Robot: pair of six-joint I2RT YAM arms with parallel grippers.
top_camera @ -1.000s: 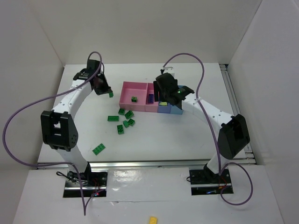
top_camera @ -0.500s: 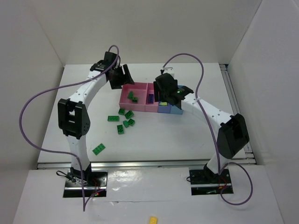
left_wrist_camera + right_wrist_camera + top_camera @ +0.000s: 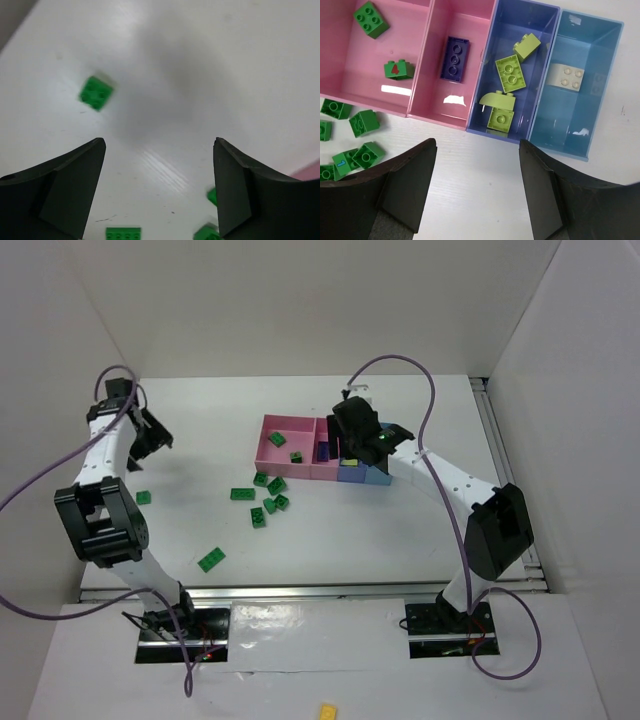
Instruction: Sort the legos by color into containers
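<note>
The containers stand at the table's middle: two pink compartments, a blue one and a light-blue one. Two green legos lie in the big pink compartment, a dark purple one in the small pink one. Several yellow-green ones fill the blue, and a beige one lies in the light-blue. Several green legos lie loose in front of the tray. My right gripper hangs open and empty above the tray's front edge. My left gripper is open and empty over the table's left side, near a lone green lego.
Another green brick lies toward the near left of the table. A bright yellow brick sits off the table at the bottom. White walls enclose the table on three sides. The right arm's purple cable arcs over the tray.
The left gripper opened over the big pink compartment, leaving a second green brick there, then swung far left. The right arm has not moved.
</note>
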